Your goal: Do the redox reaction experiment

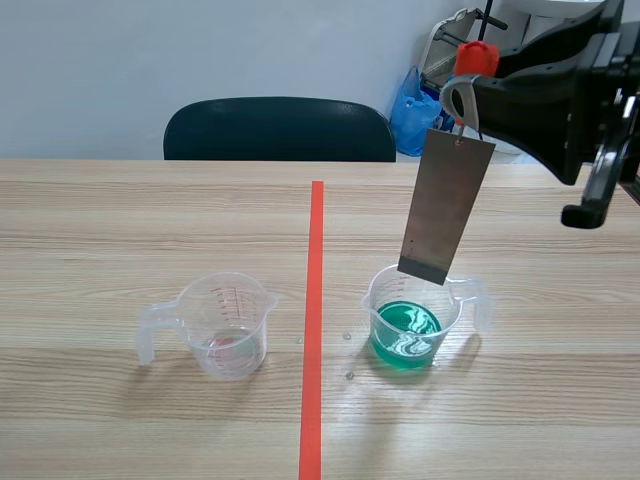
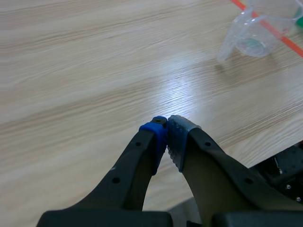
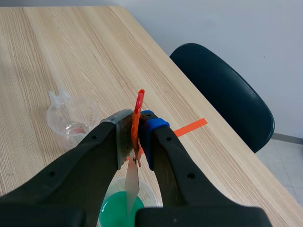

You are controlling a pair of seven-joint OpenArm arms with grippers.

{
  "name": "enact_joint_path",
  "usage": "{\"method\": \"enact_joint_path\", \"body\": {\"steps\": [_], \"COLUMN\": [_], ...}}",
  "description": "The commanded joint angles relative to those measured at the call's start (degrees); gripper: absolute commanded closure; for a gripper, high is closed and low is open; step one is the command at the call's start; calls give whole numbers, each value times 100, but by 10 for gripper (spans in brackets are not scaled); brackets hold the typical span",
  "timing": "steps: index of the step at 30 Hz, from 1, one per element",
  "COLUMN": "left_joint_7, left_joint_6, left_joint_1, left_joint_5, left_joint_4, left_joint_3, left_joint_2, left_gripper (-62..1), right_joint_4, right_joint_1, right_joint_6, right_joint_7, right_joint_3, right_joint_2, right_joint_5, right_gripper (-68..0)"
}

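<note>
My right gripper [image 3: 136,132] pinches an orange-red clip [image 3: 139,101]. The grey metal plate [image 1: 445,205] hangs from the clip over the beaker of green liquid [image 1: 377,297], right of the tape line [image 1: 316,300]. I can't tell whether its lower edge touches the liquid. My left gripper [image 2: 166,137] hovers over the table [image 2: 71,71], pads pressed together on nothing. The clear beaker [image 1: 225,320] stands left of the line.

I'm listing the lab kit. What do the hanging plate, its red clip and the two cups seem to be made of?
The hanging plate: likely metal; dull grey, thin, flat, rigid. The red clip: probably plastic, going by its even bright colour. The cup with green liquid and the other cup: clear glossy plastic, with see-through walls and moulded handles.
</note>
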Motion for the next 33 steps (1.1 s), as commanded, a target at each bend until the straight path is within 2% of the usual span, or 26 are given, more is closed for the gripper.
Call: {"method": "enact_joint_path", "body": {"steps": [1,3,5,7,9,15,33], "left_joint_7": [-356,-621,-789,-876,-892,-883,-890], "left_joint_6": [96,225,363,435,437,457,450], "left_joint_1": [225,577,892,1130,1309,1528,1587], "left_joint_5": [157,343,529,669,651,651,647], "left_joint_4": [90,37,37,37,39,83,85], "left_joint_3": [-186,-476,-730,-907,-997,-1025,-1025], "left_joint_2": [177,385,564,715,828,979,994], "left_gripper": [-28,-33,-92,-212,-334,-621,-623], "right_joint_4": [-4,-4,-4,-4,-4,-4,-4], "right_joint_1": [101,101,101,101,101,101,101], "right_joint_6": [-17,-17,-17,-17,-17,-17,-17], "right_joint_7": [125,125,125,125,125,127,127], "right_joint_3": [111,111,111,111,111,111,111], "right_joint_2": [15,17,17,17,17,17,17], "right_joint_5": [59,59,59,59,57,39,39], "right_gripper": [-6,-6,-6,-6,-6,-6,-6]}}
